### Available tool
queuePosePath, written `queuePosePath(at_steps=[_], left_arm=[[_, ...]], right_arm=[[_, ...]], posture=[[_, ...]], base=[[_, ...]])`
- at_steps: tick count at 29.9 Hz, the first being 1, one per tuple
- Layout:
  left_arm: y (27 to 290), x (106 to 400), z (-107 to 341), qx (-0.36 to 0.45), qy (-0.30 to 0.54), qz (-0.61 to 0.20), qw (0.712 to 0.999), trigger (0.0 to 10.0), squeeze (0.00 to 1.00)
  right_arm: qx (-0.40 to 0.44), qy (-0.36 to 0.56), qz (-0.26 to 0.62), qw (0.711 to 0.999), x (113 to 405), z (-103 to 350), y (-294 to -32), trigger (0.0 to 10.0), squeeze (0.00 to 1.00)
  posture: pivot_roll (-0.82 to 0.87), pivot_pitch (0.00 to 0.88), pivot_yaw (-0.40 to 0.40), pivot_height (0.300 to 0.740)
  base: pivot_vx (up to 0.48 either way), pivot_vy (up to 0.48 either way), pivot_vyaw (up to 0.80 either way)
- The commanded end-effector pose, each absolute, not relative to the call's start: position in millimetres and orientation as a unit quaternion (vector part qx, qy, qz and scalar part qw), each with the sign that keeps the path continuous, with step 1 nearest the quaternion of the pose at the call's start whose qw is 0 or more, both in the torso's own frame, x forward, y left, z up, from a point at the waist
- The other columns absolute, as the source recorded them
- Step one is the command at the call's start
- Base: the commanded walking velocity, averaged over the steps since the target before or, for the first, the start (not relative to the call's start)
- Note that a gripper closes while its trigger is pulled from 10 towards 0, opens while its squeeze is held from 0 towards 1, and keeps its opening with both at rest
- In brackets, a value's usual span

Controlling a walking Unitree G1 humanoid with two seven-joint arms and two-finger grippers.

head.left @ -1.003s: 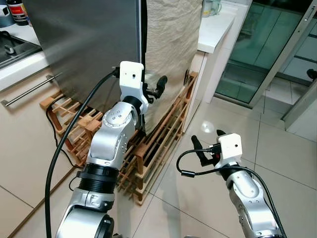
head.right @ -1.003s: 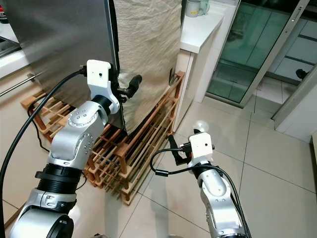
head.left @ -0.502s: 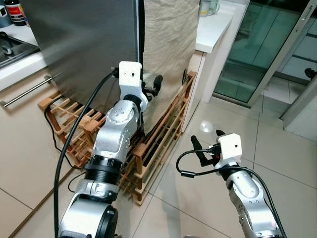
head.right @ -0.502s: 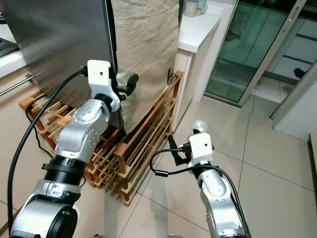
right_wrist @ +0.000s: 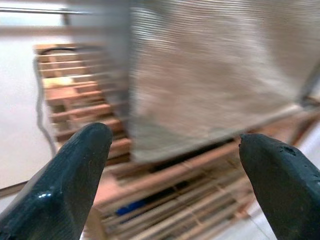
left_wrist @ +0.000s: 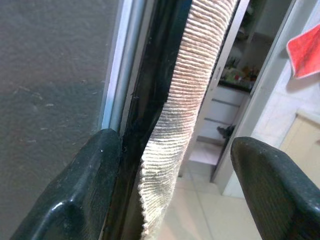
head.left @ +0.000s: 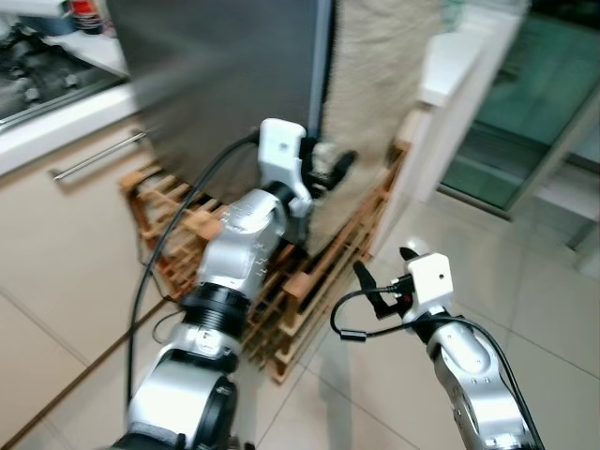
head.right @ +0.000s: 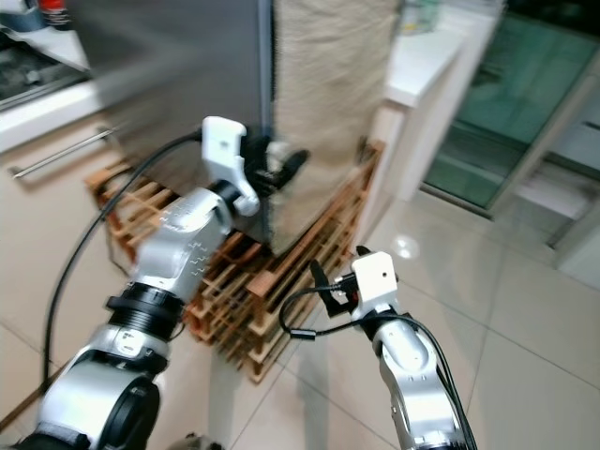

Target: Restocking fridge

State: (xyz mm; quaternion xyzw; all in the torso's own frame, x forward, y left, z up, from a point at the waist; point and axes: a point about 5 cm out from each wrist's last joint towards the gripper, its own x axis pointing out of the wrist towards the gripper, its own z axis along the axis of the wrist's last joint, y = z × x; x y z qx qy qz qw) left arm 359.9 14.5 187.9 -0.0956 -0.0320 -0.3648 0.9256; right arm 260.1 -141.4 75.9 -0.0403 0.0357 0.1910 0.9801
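The fridge's grey steel side wall stands ahead, with a beige ribbed cloth (head.left: 375, 84) hanging down the fridge's door. My left gripper (head.left: 330, 169) is raised at the door's left edge and is open. In the left wrist view its fingers (left_wrist: 75, 190) straddle the dark door seam and the cloth's edge (left_wrist: 175, 150), one finger against the steel. My right gripper (head.left: 384, 272) hangs open and holds nothing, low over the floor and facing the cloth (right_wrist: 215, 75). The fridge's inside is hidden.
A wooden slatted rack (head.left: 319, 272) lies on the floor under and before the fridge. A cabinet with a bar handle (head.left: 94, 159) is on the left. A white counter (head.left: 459, 66) and a glass door (head.left: 553, 103) are on the right, with tiled floor (head.left: 544, 300) between.
The whole picture has shifted to the right and blurred, so the camera moved. My left gripper stays at the door edge and my right gripper stays low and open.
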Motion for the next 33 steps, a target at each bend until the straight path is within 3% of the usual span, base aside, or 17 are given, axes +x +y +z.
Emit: queuePosePath(at_steps=[1,4,7,10,13,18,23,25,26,29,30,31,32,33], left_arm=[[-43.5,340.0,194.8,-0.097,-0.026,-0.47,0.877,10.0,0.0],[-60.6,332.5,198.8,-0.115,-0.029,-0.498,0.859,10.0,0.0],[-97.8,308.7,214.1,-0.156,-0.049,-0.577,0.8,10.0,0.0],[-111.8,295.1,220.3,-0.172,-0.06,-0.612,0.77,10.0,0.0],[-114.5,291.9,220.2,-0.183,-0.06,-0.621,0.759,10.0,0.0],[-106.3,296.8,217.5,-0.181,-0.064,-0.614,0.766,10.0,0.0],[-29.6,327.3,191.5,-0.137,-0.071,-0.513,0.845,10.0,0.0],[23.1,336.6,174.4,-0.117,-0.063,-0.442,0.887,10.0,0.0],[23.1,336.6,174.4,-0.117,-0.063,-0.442,0.887,10.0,0.0],[79.6,336.8,163.3,-0.098,-0.06,-0.366,0.924,10.0,0.0],[110.0,333.1,160.9,-0.089,-0.064,-0.326,0.939,10.0,0.0],[110.0,333.1,160.9,-0.089,-0.064,-0.326,0.939,10.0,0.0],[128.2,329.2,160.5,-0.082,-0.066,-0.301,0.948,10.0,0.0],[161.6,317.7,158.2,-0.061,-0.069,-0.253,0.963,10.0,0.0]], right_arm=[[-0.036,0.037,0.186,0.981,259.4,77.0,-145.1,10.0,0.0],[-0.036,0.036,0.187,0.981,257.7,77.1,-144.6,10.0,0.0],[-0.036,0.042,0.194,0.98,252.0,75.1,-143.3,10.0,0.0],[-0.035,0.046,0.195,0.979,248.4,74.9,-143.2,10.0,0.0],[-0.033,0.051,0.193,0.979,245.3,73.8,-144.4,10.0,0.0],[-0.03,0.061,0.191,0.979,240.8,71.0,-146.5,10.0,0.0],[-0.03,0.062,0.176,0.982,238.4,71.4,-147.8,10.0,0.0],[-0.015,0.068,0.158,0.985,239.3,70.0,-150.5,10.0,0.0],[-0.015,0.068,0.158,0.985,239.3,70.0,-150.5,10.0,0.0],[-0.006,0.067,0.146,0.987,244.0,70.4,-155.0,10.0,0.0],[-0.008,0.06,0.149,0.987,247.6,72.9,-155.9,10.0,0.0],[-0.008,0.06,0.149,0.987,247.6,72.9,-155.9,10.0,0.0],[-0.009,0.056,0.153,0.987,249.8,74.7,-156.4,10.0,0.0],[-0.007,0.04,0.157,0.987,254.2,81.0,-157.1,10.0,0.0]], posture=[[-0.19,0.0,-0.014,0.74],[-0.2,0.0,-0.007,0.74],[-0.22,0.0,-0.005,0.74],[-0.23,0.0,-0.001,0.74],[-0.23,0.0,-0.003,0.74],[-0.23,0.0,-0.01,0.74],[-0.21,0.0,-0.008,0.74],[-0.2,0.0,-0.008,0.74],[-0.2,0.0,-0.008,0.74],[-0.16,0.0,-0.021,0.74],[-0.14,0.0,-0.027,0.74],[-0.14,0.0,-0.027,0.74],[-0.13,0.0,-0.03,0.74],[-0.11,0.0,-0.035,0.74]], base=[[0.0,0.0,0.0],[0.0,0.0,0.0],[0.0,0.0,0.0],[0.0,0.0,0.0],[0.0,0.0,0.0],[0.0,0.0,0.0],[0.0,0.0,0.0],[0.0,0.0,0.0],[0.0,0.0,0.0],[0.0,0.0,0.0],[0.0,0.0,0.0],[0.0,0.0,0.0],[0.0,0.0,0.0],[0.0,0.0,0.0]])
